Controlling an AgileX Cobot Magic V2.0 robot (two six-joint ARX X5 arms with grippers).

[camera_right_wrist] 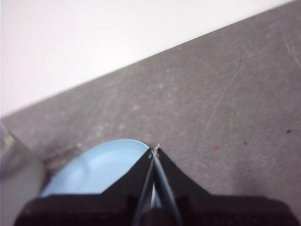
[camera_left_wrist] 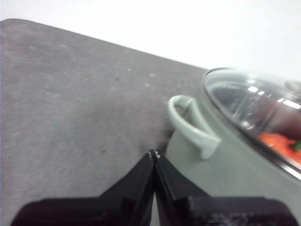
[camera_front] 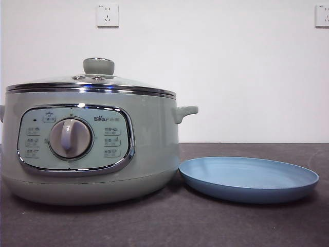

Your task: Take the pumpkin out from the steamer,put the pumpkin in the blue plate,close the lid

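The table [camera_front: 247,221], dark grey and scuffed, carries everything, and the biggest thing on it is the steamer [camera_front: 149,154], standing at about nine o'clock in the front view with its control panel and dial facing the camera. Just beside it at about four o'clock lies the blue plate [camera_front: 249,177], bare, its near rim close to the steamer's base, though whether they touch cannot be told. The lid [camera_front: 92,82] sits closed on the steamer, its pale knob upright on top. The pumpkin [camera_left_wrist: 277,143] is inside, seen only through the glass in the left wrist view as an orange patch with a bit of green stem. The left end effector [camera_left_wrist: 154,154] hovers above the table by the steamer's side handle [camera_left_wrist: 190,125], jaws pressed together and holding nothing; the right end effector [camera_right_wrist: 154,150] hangs back short of the plate, jaws likewise closed and empty. Nothing of the task looks started. The main risk, as I judge it, is the lid: a smooth knob could slip from a narrow grip, and glass dropped on the steamer's rim or the plate could crack. A round ribbed pumpkin may also roll off so shallow a plate if released off centre.
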